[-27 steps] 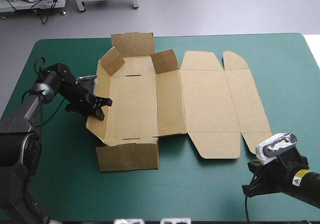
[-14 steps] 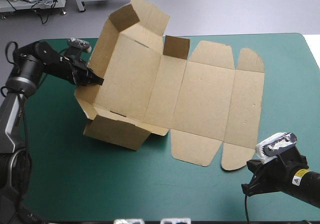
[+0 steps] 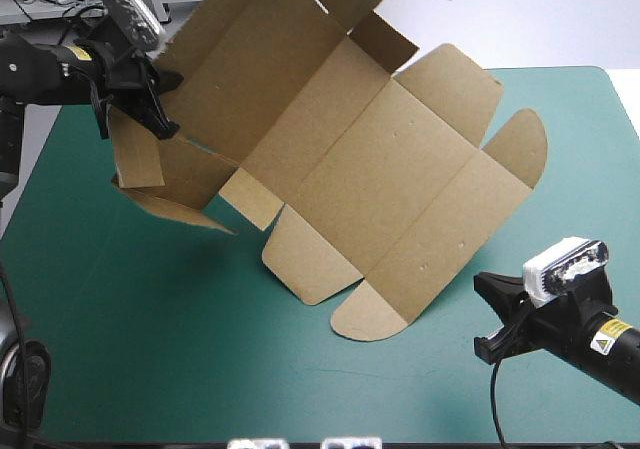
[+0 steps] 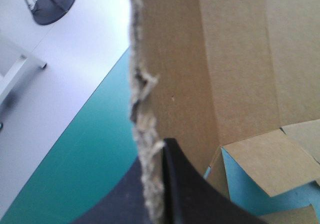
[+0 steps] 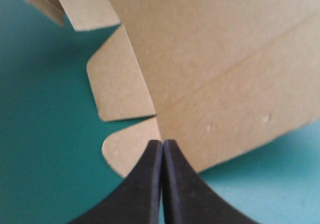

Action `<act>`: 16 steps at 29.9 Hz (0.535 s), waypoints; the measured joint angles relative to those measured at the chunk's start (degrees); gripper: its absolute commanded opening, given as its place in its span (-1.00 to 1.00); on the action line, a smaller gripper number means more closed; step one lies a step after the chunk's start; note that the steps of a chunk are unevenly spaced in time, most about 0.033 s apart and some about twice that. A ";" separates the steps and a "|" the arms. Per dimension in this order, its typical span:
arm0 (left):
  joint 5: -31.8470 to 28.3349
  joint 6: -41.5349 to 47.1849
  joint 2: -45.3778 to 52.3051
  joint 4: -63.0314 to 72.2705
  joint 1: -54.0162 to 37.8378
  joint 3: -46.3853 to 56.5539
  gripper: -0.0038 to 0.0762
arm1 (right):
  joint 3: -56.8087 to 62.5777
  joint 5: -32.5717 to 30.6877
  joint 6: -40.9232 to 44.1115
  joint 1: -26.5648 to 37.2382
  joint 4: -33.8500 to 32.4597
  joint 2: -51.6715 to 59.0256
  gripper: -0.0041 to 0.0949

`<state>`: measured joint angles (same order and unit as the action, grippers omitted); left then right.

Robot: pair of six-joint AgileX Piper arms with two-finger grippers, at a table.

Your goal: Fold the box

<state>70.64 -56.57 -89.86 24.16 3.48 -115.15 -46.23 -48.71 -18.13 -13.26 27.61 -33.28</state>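
Left fingers (image 4: 195, 189) pinching the box (image 3: 370, 159) by its far-left wall edge; we hold that side high so the sheet tilts, near-right flaps down at the bench (image 3: 150, 349). Right fingers (image 5: 150, 184) pressed together, empty, near right, likely waiting to crease.

The box (image 3: 340, 159) is plain brown, the table cover (image 3: 150, 349) plain teal-green, and the right hand (image 5: 162, 143) black.

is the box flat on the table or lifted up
Lifted and tilted: the left claw, shut on the box's edge, holds that side high off the teal-green cover, while the opposite rounded flaps sit low by it.
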 measured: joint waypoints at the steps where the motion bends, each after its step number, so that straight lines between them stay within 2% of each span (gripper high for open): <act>1: 0.79 -1.47 0.06 -0.67 1.54 -0.04 -0.93 | -1.00 0.54 -0.81 0.00 0.25 0.00 -0.95; 8: 0.92 -4.06 0.12 -20.42 17.53 2.72 -0.93 | -6.97 1.94 -3.07 0.00 -1.27 -0.59 -0.95; 16: 0.33 3.74 0.79 -38.50 33.41 7.42 -0.93 | -11.08 4.12 -3.33 0.00 -5.13 -4.57 -0.95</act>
<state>70.97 -52.83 -89.07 -14.34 36.90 -107.72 -57.31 -44.59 -21.46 -13.26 22.49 -37.85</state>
